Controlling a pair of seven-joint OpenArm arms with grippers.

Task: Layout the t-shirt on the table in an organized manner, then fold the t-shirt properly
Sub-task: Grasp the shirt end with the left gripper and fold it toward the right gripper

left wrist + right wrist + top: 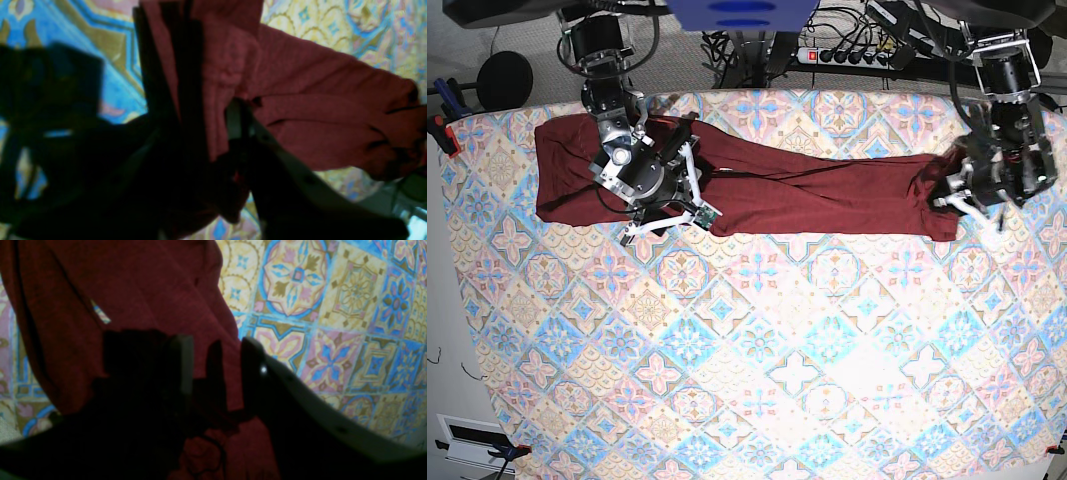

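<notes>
The t-shirt [767, 185] lies along the far edge of the table [757, 380], drawn out into a long band from one side to the other, with sleeves and body bunched together instead of spread flat. This placement suggests the layout step is in hand: tension between the two ends would pull out folds before any folding begins.

Left gripper [213, 133]: positioned at the end of the garment on the right of the base view. In the left wrist view, a gathered wad of maroon cloth sits between the fingers [235, 118], which stand narrowly apart and pinch the fabric. The arm reaches down from the far edge, wrist bent inward toward the cloth.

Right gripper [217, 370]: positioned over the other half of the garment, on the left of the base view, just inboard of the broad end. The right wrist view shows the fingers [253, 356] part-way open with the cloth lying below them. The cloth is not clamped. The wrist is pointing nearly straight down.
</notes>
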